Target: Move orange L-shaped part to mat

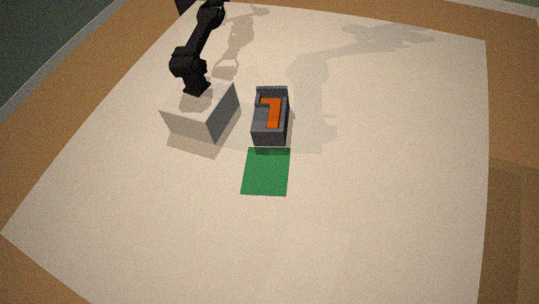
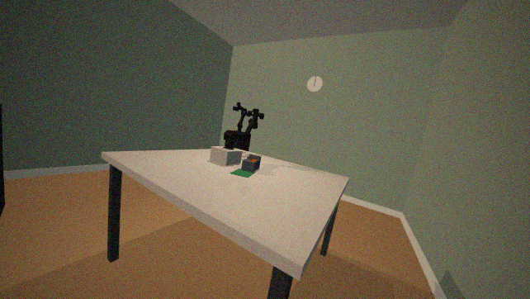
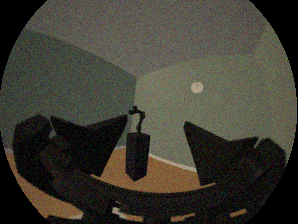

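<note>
The orange L-shaped part (image 1: 274,114) lies in the pocket of the grey tray (image 1: 269,138) (image 2: 248,166), with its L-shaped end at the far side in the top view. It looks level, with no end raised. The green mat (image 1: 264,176) (image 2: 243,173) lies on the table just in front of the tray, with nothing on it. My gripper (image 3: 156,121) is open, with nothing between its fingers in the wrist view. It is out of frame in the top view, and in the exterior view it is high above the table, too small to make out its fingers.
My arm (image 1: 190,65) stands on a white block (image 1: 189,125) (image 2: 224,156) left of the tray in the top view. The block is close beside the tray. A second dark arm (image 3: 142,119) stands on a black pedestal (image 3: 137,156) in the background.
</note>
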Robot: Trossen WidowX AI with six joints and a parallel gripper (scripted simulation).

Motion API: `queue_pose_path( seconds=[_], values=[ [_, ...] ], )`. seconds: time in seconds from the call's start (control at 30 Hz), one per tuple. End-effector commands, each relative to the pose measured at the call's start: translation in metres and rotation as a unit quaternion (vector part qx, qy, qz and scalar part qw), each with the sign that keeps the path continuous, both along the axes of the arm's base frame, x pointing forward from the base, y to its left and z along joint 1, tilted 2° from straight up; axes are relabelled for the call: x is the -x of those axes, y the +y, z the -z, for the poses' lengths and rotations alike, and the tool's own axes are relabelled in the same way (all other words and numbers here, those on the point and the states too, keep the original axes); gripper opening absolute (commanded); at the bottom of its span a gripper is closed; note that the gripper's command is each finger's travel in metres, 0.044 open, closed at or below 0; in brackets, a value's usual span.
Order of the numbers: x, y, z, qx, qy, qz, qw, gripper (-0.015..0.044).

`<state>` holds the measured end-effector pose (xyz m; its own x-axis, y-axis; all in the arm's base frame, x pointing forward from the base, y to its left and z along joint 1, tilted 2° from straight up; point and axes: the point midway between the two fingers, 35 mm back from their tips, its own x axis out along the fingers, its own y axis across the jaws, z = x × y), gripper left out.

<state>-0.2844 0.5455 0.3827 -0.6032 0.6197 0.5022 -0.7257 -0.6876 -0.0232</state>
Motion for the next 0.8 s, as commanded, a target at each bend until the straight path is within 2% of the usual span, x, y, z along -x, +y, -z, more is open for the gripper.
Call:
queue_pose_path(
  seconds=[0.0,0.1,0.23,0.27,0.53,0.77],
  values=[
    [0.002,-0.007,-0.008,-0.005,0.009,-0.007,1.0,0.0374],
    [0.014,-0.051,-0.06,-0.036,0.069,-0.058,0.995,0.0295],
    [0.017,-0.074,-0.084,-0.05,0.098,-0.084,0.99,0.019],
    [0.016,-0.083,-0.092,-0.055,0.11,-0.093,0.988,0.018],
    [0.014,-0.172,-0.164,-0.104,0.205,-0.199,0.953,0.018],
    [-0.013,-0.254,-0.217,-0.144,0.286,-0.293,0.901,0.018]
  ],
)
